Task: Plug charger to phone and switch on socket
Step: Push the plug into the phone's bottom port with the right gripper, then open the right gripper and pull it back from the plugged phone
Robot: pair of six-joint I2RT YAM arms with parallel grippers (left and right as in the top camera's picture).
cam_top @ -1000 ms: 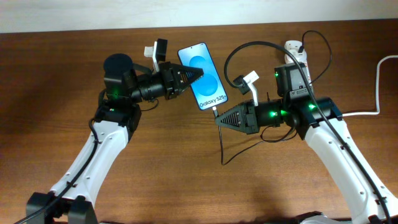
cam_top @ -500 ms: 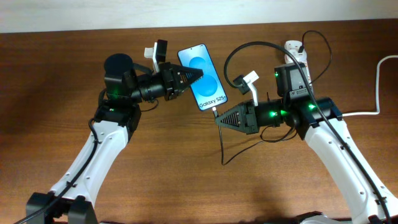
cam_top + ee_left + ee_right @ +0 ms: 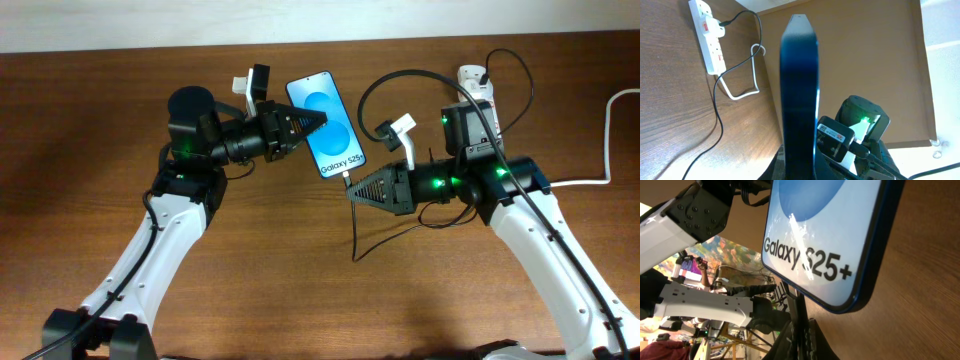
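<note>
The left arm and right arm have white links and black joints. Green lights glow behind the black left gripper and right gripper.

A dark brown wood-grain tabletop spreads under everything, edged at its far side by a pale wall strip, with a plain tan panel showing beyond it in the left wrist view.
</note>
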